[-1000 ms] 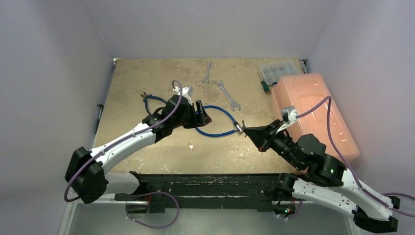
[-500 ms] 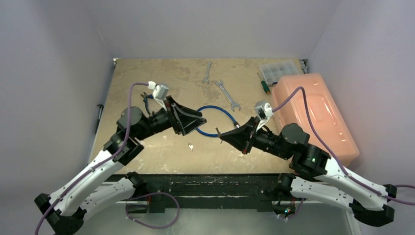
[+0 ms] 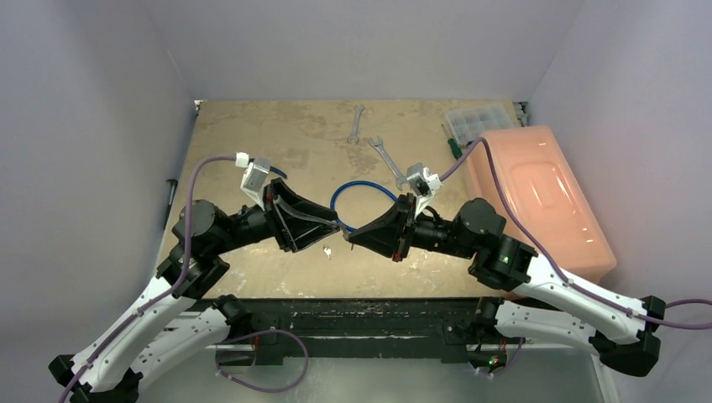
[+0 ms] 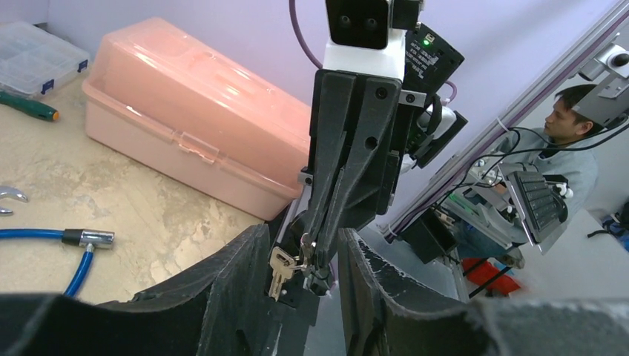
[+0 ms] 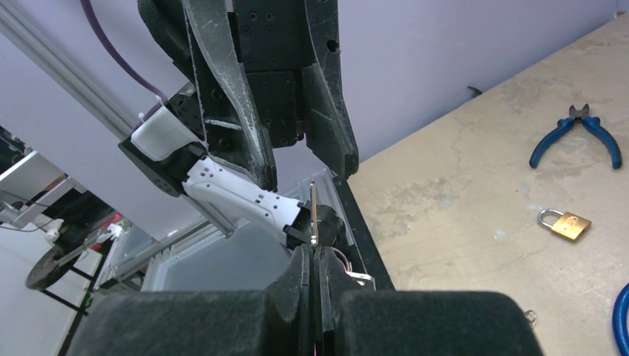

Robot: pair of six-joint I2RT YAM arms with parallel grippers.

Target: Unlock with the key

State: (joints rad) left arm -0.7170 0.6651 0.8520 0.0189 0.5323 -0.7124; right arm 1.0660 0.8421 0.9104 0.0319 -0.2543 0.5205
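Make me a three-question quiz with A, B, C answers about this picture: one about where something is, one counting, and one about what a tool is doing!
1. Where is the padlock?
A. lying on the table
B. up in the air
C. hidden from sight

2. How many wrenches lie on the table?
A. one
B. two
C. four

3. What is the right tool doing?
A. wide open and empty
B. shut on the key
C. shut on nothing

Answers:
1 A, the right wrist view shows it flat on the tabletop.
2 B, the top view shows two silver ones toward the back of the table.
3 B, its fingers pinch the key, which sticks up between them.
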